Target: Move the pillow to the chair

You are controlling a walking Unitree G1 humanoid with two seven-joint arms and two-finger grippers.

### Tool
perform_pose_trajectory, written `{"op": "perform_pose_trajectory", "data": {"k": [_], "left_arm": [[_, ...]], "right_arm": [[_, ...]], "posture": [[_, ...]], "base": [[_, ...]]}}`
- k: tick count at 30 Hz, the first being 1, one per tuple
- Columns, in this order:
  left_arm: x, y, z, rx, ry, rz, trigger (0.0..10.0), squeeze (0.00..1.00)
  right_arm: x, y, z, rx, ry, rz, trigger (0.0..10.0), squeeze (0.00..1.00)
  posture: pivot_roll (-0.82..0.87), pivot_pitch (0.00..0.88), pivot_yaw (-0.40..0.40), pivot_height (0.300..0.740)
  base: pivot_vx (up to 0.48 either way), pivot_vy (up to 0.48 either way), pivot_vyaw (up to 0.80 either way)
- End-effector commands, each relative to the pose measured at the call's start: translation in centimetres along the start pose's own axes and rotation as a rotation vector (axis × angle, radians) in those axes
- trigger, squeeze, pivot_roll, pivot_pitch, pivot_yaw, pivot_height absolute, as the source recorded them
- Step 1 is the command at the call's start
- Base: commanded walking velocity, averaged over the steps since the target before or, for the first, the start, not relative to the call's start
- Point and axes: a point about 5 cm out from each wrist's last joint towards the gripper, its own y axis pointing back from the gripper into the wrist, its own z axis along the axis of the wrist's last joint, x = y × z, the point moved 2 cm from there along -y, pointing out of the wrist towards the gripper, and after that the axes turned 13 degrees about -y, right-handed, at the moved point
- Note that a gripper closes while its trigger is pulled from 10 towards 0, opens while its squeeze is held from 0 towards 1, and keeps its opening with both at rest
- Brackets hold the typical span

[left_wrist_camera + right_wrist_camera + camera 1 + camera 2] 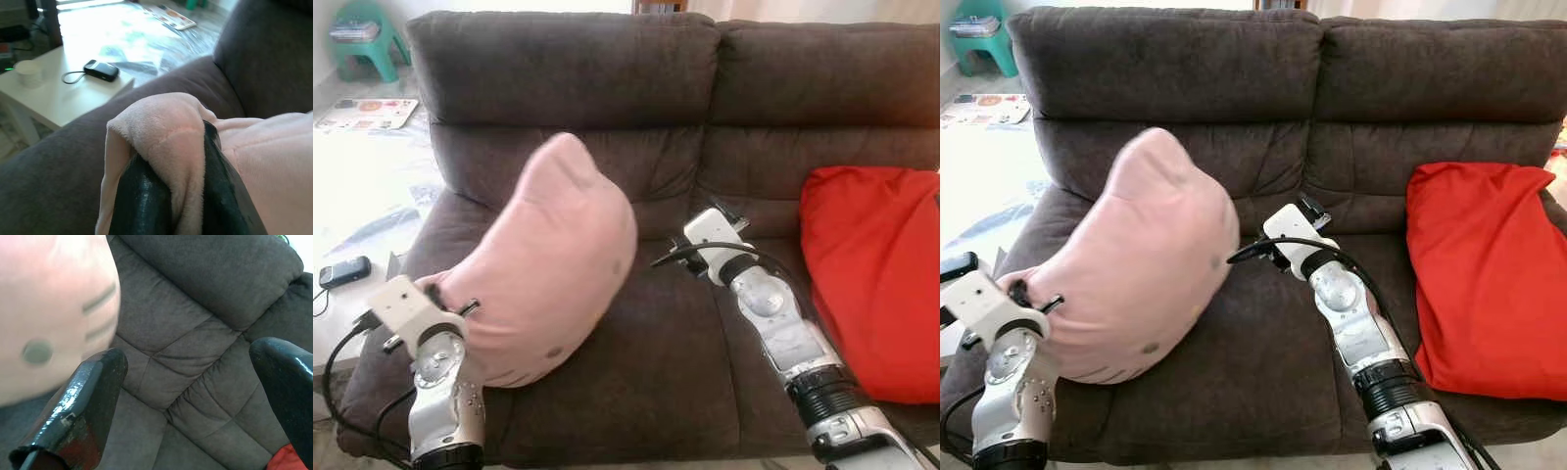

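Pillow (548,274) hangs pinched in your left gripper (171,196) near the sofa's (685,362) left edge; right gripper (190,382), seemingly clear, gapes empty.

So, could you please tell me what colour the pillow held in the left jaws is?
Pale pink, with small grey markings; the pillow shows best in the left eye view.

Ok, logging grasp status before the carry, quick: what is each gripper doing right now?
Left gripper: shut on a corner of the pink pillow.
Right gripper: open, holding nothing, beside the pillow over the sofa seat.
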Motion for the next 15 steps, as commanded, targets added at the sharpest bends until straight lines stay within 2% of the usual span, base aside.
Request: {"op": "perform_pose_trajectory", "data": {"k": [1,5,6,7,9,10,11,13,15], "left_arm": [[1.6,-0.2,2.6,-0.124,0.050,0.089,10.0,0.00],[-0.5,-0.4,1.4,-0.046,0.043,-0.048,10.0,0.00],[-1.6,-0.3,1.0,-0.027,0.035,-0.125,10.0,0.00],[-3.7,0.3,1.0,-0.044,-0.028,-0.285,10.0,0.00],[-6.6,1.5,0.4,-0.048,-0.134,-0.516,10.0,0.00],[-6.6,1.5,0.4,-0.048,-0.134,-0.516,10.0,0.00],[-7.0,1.7,0.4,-0.064,-0.172,-0.547,10.0,0.00],[-7.7,2.2,-0.1,-0.037,-0.182,-0.609,10.0,0.00],[-7.7,2.1,-0.2,-0.030,-0.183,-0.592,10.0,0.00]], "right_arm": [[0.2,0.1,0.2,-0.006,-0.017,0.000,10.0,0.00],[0.5,0.1,0.2,-0.005,-0.023,0.005,10.0,0.00],[0.6,0.2,0.3,-0.007,-0.024,0.006,10.0,0.00],[0.6,0.2,0.4,-0.012,-0.027,0.005,10.0,0.00],[0.5,0.2,0.5,-0.015,-0.030,0.001,10.0,0.00],[0.5,0.2,0.5,-0.015,-0.030,0.001,10.0,0.00],[0.6,0.2,0.5,-0.015,-0.032,0.001,10.0,0.00],[0.8,0.3,0.5,-0.016,-0.033,0.005,10.0,0.00],[0.9,0.3,0.6,-0.017,-0.039,0.007,10.0,0.00]], "posture": [[0.04,0.072,-0.026,0.740],[0.04,0.072,-0.028,0.740],[0.04,0.072,-0.029,0.740],[0.04,0.073,-0.030,0.740],[0.04,0.073,-0.030,0.740],[0.04,0.073,-0.030,0.740],[0.04,0.072,-0.030,0.740],[0.04,0.074,-0.029,0.740],[0.04,0.074,-0.029,0.740]], "base": [[0.000,0.000,0.00],[0.000,0.000,0.00],[0.000,0.000,0.00],[0.000,0.000,0.00],[0.000,0.000,0.00],[0.000,0.000,0.00],[0.000,0.000,0.00],[0.000,0.000,0.00],[0.000,0.000,0.00]]}}
